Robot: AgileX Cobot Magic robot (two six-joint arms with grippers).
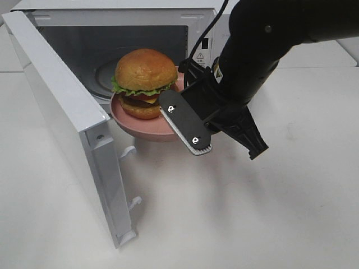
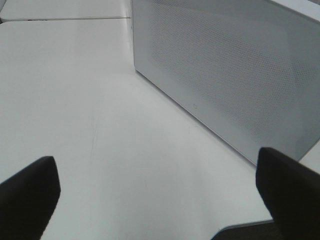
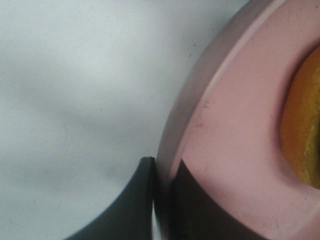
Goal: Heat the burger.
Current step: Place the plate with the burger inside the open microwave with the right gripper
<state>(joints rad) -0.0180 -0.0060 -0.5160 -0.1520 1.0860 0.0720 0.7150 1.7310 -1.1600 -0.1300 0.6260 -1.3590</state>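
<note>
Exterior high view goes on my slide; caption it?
Right gripper, clamped on the pink plate's rim, holds the burger at the open microwave's mouth.

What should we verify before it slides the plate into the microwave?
1. Microwave door wide open: ok.
2. Right end effector shut on the pink plate rim: ok.
3. Burger upright on the plate, layers stacked: ok.
4. Plate underside clear of the cavity's front lip: cannot tell.
5. Turntable free of other items: cannot tell, the burger hides most of it.
6. Left end effector open, empty, beside the microwave door's outer face: ok.
</note>
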